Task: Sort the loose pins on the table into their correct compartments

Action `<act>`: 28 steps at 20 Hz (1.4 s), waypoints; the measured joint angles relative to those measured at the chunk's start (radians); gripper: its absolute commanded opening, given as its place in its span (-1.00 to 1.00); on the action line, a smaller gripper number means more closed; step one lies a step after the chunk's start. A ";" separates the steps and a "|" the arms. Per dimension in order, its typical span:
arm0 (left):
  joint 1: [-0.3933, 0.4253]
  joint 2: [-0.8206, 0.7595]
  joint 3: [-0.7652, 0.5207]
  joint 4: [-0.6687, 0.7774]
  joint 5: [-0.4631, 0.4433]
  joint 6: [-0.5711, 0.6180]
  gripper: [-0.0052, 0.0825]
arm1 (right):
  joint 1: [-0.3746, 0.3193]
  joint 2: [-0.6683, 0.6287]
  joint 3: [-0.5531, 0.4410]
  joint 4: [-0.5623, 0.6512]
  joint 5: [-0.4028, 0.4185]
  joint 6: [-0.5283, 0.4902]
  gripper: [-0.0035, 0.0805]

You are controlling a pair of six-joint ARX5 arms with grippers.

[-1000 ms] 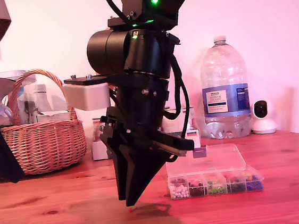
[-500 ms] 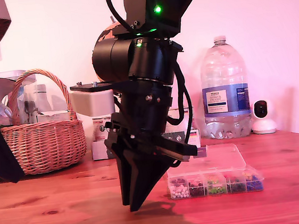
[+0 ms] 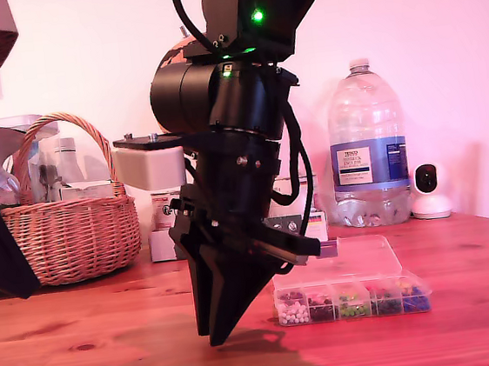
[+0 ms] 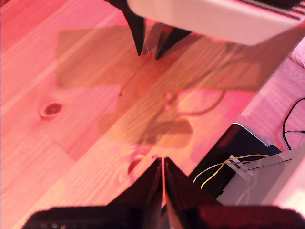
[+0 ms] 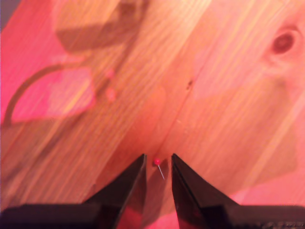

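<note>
Between my second gripper's [image 5: 158, 168] slightly parted fingers lies the red-headed pin [image 5: 157, 162].

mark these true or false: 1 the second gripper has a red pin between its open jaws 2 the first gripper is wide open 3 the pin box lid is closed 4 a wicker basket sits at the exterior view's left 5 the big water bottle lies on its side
1. True. The red-headed pin lies on the table between the parted tips of my second gripper.
2. False. My first gripper has its jaws almost together, with only a thin slit between them.
3. False. The clear box has its lid raised, open behind the compartments.
4. True. The wicker basket stands at the exterior view's left.
5. False. The water bottle stands upright behind the box.
</note>
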 measured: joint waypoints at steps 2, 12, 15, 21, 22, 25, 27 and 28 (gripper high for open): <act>0.000 0.000 0.000 0.000 0.002 0.000 -0.93 | 0.000 0.003 0.002 -0.001 0.000 0.000 -0.58; 0.000 0.000 0.000 -0.011 0.008 -0.008 -0.94 | 0.000 0.005 0.005 -0.017 0.000 0.000 -0.72; 0.000 0.000 0.000 -0.011 0.008 -0.009 -0.94 | 0.000 0.005 0.005 -0.019 0.000 0.000 -0.80; 0.000 0.000 0.000 -0.011 0.008 -0.020 -0.93 | 0.000 0.007 0.005 -0.003 0.000 0.000 -0.86; 0.000 0.000 0.000 -0.011 0.008 -0.020 -0.94 | 0.000 0.007 0.005 -0.004 0.000 0.000 -0.90; 0.000 0.000 0.000 -0.011 0.008 -0.020 -0.94 | 0.000 0.008 0.005 -0.004 0.000 0.000 -0.93; 0.000 0.000 0.000 -0.011 0.008 -0.020 -0.94 | 0.000 0.008 0.005 -0.004 -0.001 0.000 -0.94; 0.000 0.000 0.000 -0.011 0.008 -0.020 -0.94 | 0.000 0.008 0.005 -0.004 -0.001 0.000 -0.94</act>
